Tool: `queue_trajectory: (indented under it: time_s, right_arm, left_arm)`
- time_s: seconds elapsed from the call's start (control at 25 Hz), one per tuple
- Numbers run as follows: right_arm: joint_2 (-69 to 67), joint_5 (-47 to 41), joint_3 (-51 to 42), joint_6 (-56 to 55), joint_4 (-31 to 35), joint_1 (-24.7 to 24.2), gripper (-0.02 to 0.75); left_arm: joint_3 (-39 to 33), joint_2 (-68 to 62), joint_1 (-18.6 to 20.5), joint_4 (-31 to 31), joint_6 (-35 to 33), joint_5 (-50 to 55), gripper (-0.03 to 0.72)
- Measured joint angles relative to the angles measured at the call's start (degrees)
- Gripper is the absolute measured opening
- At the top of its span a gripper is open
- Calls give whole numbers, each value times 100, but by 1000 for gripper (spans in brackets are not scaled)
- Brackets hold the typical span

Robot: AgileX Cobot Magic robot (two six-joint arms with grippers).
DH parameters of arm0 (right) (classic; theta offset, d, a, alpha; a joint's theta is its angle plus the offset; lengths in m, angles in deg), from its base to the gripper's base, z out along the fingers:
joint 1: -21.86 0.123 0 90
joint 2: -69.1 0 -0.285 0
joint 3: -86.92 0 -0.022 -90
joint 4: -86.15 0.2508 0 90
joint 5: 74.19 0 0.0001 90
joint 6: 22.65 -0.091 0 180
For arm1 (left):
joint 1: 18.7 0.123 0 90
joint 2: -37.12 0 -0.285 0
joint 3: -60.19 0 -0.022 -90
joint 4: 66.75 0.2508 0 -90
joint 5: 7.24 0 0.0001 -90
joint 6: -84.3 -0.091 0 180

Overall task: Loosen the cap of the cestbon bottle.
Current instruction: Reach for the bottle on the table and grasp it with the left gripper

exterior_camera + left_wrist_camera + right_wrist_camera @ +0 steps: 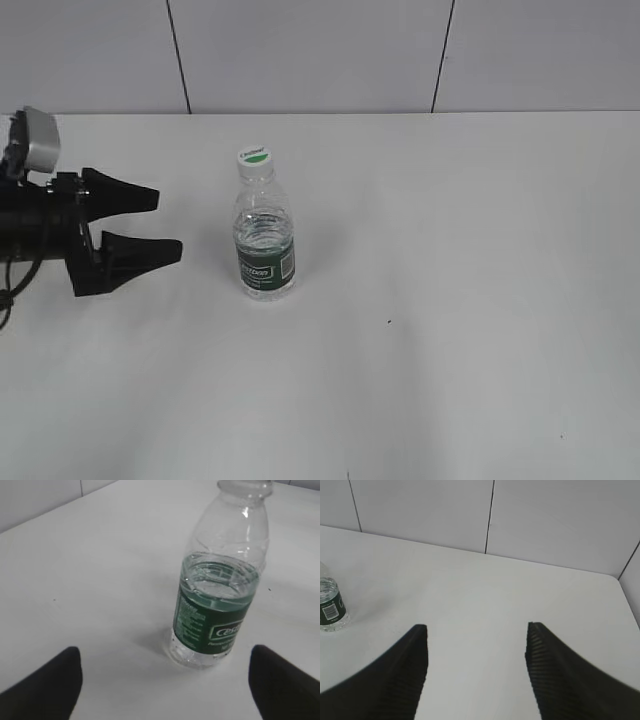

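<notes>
The cestbon bottle (266,250) stands upright on the white table, clear with a dark green label and some water inside. Its white cap (255,157) with a green patch sits on the neck. The bottle also shows in the left wrist view (217,600), where the cap is cut off at the top edge, and at the left edge of the right wrist view (330,607). My left gripper (167,224) is open and empty, a little to the left of the bottle, jaws pointing at it (165,672). My right gripper (476,630) is open and empty, far from the bottle, out of the exterior view.
The white table (450,300) stretches around the bottle. A grey panelled wall (320,50) stands behind its far edge. The table's right edge shows in the right wrist view (629,600).
</notes>
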Motion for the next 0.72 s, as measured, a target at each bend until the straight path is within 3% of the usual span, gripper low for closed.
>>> queue_trajectory:
  time_s: [0.32,0.72]
  right_arm:
    - [0,0,0,6,0,0,473]
    - [0,0,0,6,0,0,473]
  left_arm:
    - [86,-435,-438,-418,-663,6,606]
    - [662,-965,-883,-511,-710,-79,591]
